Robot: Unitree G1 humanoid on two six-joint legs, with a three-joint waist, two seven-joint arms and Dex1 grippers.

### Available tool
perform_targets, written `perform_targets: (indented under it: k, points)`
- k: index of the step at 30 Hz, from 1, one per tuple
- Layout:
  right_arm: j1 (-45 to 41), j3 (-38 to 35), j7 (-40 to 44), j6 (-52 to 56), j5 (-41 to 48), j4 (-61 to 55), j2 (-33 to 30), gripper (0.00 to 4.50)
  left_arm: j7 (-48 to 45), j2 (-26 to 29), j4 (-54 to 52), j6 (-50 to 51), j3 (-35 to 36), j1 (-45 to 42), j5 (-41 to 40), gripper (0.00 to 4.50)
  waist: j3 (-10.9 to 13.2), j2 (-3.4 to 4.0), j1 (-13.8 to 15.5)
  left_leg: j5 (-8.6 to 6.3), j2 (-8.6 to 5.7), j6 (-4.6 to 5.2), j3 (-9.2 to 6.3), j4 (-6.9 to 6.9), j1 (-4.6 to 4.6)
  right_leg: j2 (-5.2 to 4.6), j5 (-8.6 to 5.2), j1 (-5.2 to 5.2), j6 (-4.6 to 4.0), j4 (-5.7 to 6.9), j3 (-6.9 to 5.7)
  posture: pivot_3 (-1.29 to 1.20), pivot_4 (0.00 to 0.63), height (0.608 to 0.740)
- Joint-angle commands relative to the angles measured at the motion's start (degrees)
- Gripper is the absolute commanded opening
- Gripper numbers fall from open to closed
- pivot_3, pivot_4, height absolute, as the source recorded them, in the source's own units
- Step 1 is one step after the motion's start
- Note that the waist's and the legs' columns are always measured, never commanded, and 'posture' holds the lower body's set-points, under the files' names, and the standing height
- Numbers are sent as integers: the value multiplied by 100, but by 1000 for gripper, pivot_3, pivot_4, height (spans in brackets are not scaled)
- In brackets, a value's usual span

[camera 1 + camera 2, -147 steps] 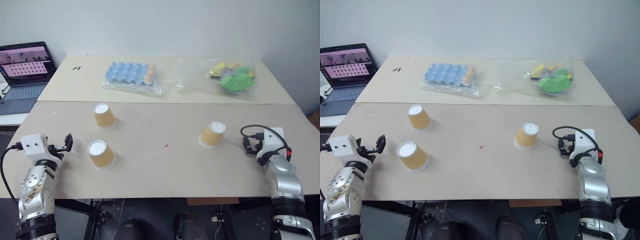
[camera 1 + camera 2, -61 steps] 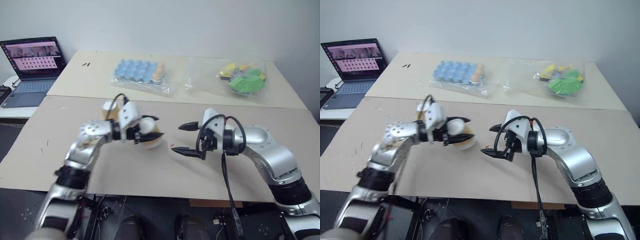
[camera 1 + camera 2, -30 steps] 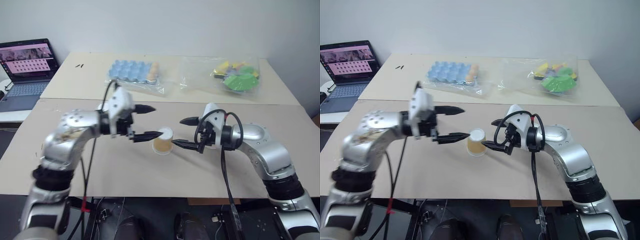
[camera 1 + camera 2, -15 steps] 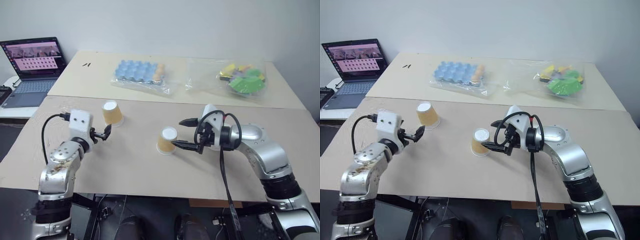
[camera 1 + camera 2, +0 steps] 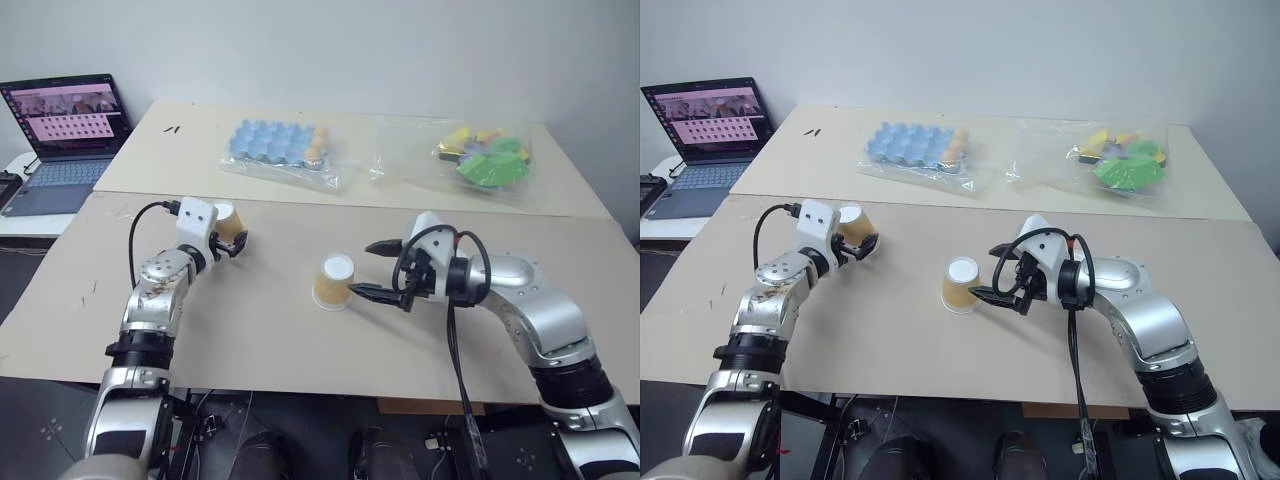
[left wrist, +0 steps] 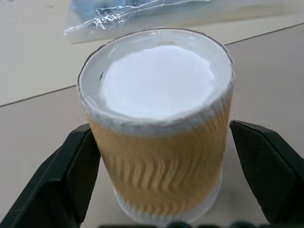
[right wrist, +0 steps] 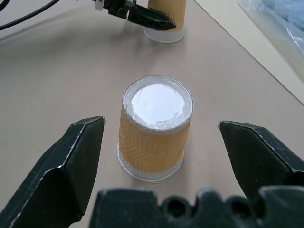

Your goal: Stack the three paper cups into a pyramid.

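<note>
While the right gripper (image 5: 361, 268) has kept its place by the centre cup (image 5: 334, 282) for the last second, the left gripper (image 6: 161, 130) has moved in from the robot's left to the left cup (image 5: 228, 222). Meaning: centre cup is set down upside down on the table (image 5: 300, 340), white base up, standing free, likely 1 base cup of the pyramid; the left arm looks to be fetching the next. Pyramid not yet started as a stack, the 2 cups stand well apart, nothing on top. Left jaws: spread wide, not gripping. In the left wrist view the left cup sits upright on its rim right between the 2 fingers, deep in the gap, with a sliver of clearance each side, touch on the near finger hard to rule out. Right jaws: also fully spread, holding nothing. Centre cup stands just ahead of the tips, lined up with the gap but not yet inside it; lower fingertip is just beside its wall. Next call, my guess: left jaws clench on the left cup and carry it next to the centre cup.
</note>
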Motion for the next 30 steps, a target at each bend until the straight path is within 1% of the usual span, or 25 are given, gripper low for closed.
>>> perform_targets:
  k: [1,6,7,8,9,10,11,12,15,18,20,22,23,25,28,30]
  points:
    - [45,-273,-75,13,92,-272,-59,4500,-38,-60,270,-395,-15,-399,50,4441,0,0,-8,0,0,0,0,0,0,0,0,0,0,0,0,0,150,733]
    - [114,-275,-113,19,55,-301,-67,4500,-68,-117,362,-563,16,-521,9,4441,0,0,-30,0,0,0,-3,0,-2,0,-1,0,1,1,-2,0,150,733]
    - [125,-270,-116,11,41,-293,-66,4500,-87,-113,379,-619,15,-531,11,3928,0,0,-33,0,0,0,-3,0,-2,0,-1,0,1,1,-2,0,150,733]
    - [132,-268,-118,6,32,-287,-64,4500,-104,-109,394,-657,12,-537,14,3722,0,0,-40,0,0,0,-3,0,-2,0,-1,0,1,1,-2,0,150,733]
    - [136,-265,-120,6,28,-284,-62,4500,-118,-107,396,-688,17,-540,6,3413,0,0,-46,0,0,0,-3,0,-2,0,-1,0,2,1,-2,0,150,733]
    - [138,-262,-124,8,23,-280,-60,4500,-130,-101,392,-723,16,-541,8,3000,0,0,-51,0,0,0,-3,1,-2,0,-1,0,2,1,-2,0,150,733]
    - [138,-256,-128,12,16,-271,-61,4500,-161,-93,355,-754,19,-536,-4,2711,0,-1,-59,0,0,0,-4,1,-2,0,-1,0,2,1,-2,0,150,733]
    - [139,-249,-129,13,9,-262,-63,4500,-197,-80,316,-786,8,-526,-3,2558,0,0,-64,0,0,0,-4,1,-2,0,-1,0,2,1,-2,0,150,733]
    - [142,-230,-136,12,8,-245,-66,4500,-345,-7,167,-973,-119,-446,111,2508,0,-1,-88,0,0,0,-5,1,-2,0,-1,0,2,1,-2,0,150,733]
    - [147,-190,-143,11,-10,-237,-64,4500,-726,12,-238,-1046,-187,-280,-35,2508,0,-1,-93,0,0,0,-5,1,-3,0,-1,0,2,1,-3,0,150,733]
    - [161,-153,-149,23,-22,-232,-53,4500,-1577,67,-962,-947,-343,-20,-473,2508,0,0,-95,0,0,0,-6,0,-4,0,-1,0,2,2,-4,0,150,733]
    - [182,-123,-157,21,-43,-219,-51,4500,-2529,184,-1653,-569,-570,288,-979,2508,0,0,-98,0,2,0,-5,-1,-5,0,-2,0,3,4,-5,0,150,733]
    - [190,-120,-162,25,-43,-219,-49,4500,-2827,230,-1830,-438,-633,404,-1141,2508,0,0,-95,0,2,0,-5,-2,-5,0,-2,0,4,4,-5,0,150,733]
    - [186,-117,-185,42,-41,-222,-40,4500,-3238,340,-1988,-168,-764,570,-1296,2508,0,0,-99,0,2,0,-5,-1,-4,0,-4,0,6,4,-4,0,150,733]
    - [211,-164,-219,80,-12,-265,-60,4500,-3719,501,-1931,-154,-1045,716,-1200,2508,0,0,-106,0,2,-1,-5,5,2,0,-5,1,7,4,1,0,150,733]
    - [244,-224,-238,119,28,-332,-87,4500,-3885,519,-1807,-136,-1166,700,-1156,2508,0,0,-104,1,4,-1,-6,7,3,0,-4,1,7,6,3,0,150,733]
